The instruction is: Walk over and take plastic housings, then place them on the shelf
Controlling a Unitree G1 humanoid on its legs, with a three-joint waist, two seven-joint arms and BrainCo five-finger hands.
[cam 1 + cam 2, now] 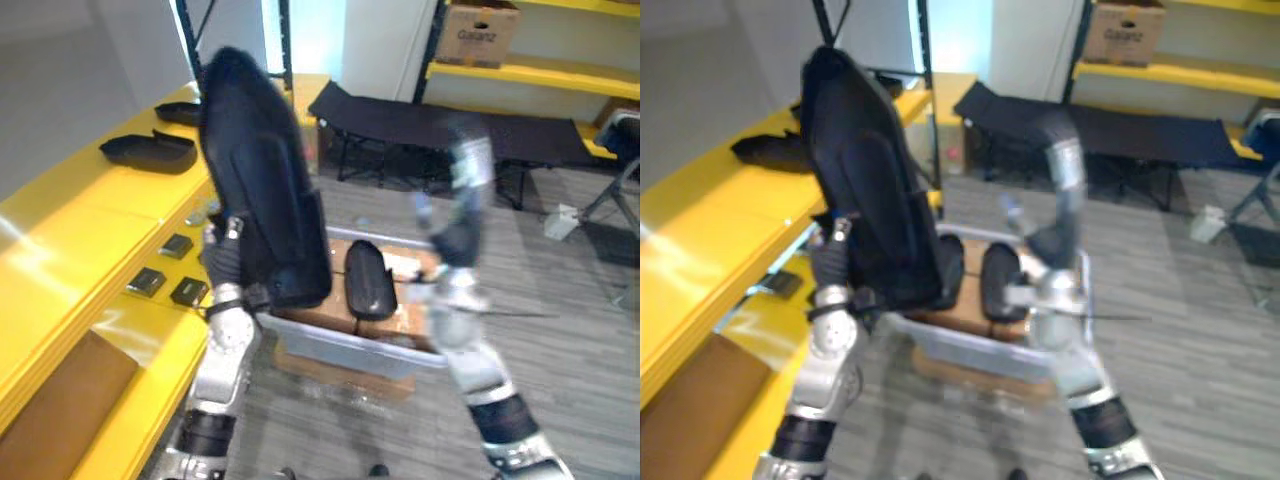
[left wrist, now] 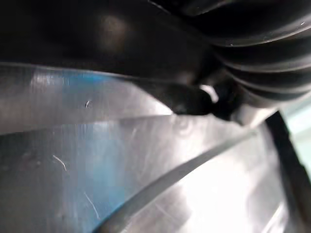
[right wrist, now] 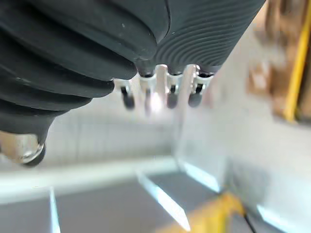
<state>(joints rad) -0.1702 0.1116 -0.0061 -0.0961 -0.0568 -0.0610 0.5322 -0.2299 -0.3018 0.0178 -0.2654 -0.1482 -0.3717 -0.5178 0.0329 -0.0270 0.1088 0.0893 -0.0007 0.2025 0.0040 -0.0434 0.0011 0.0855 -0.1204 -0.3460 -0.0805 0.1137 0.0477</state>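
- A long, glossy black plastic housing [image 1: 262, 180] with a rounded pod shape is held upright in the left hand [image 1: 224, 262], just beside the front edge of the yellow shelf [image 1: 60, 260]. The hand grips it near its lower end.
- A second housing [image 1: 368, 280] is lying in a grey bin [image 1: 340, 345].
- Another housing [image 1: 150, 150] is laid on the shelf.
- The right hand [image 3: 160, 82] is raised, its fingers straight, apart and empty.

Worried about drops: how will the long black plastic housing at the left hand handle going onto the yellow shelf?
Probably stiff: the long black plastic housing stands nearly upright without sagging. Likely top-heavy, since the left hand supports it near its lower end. Its shiny surface may slip.
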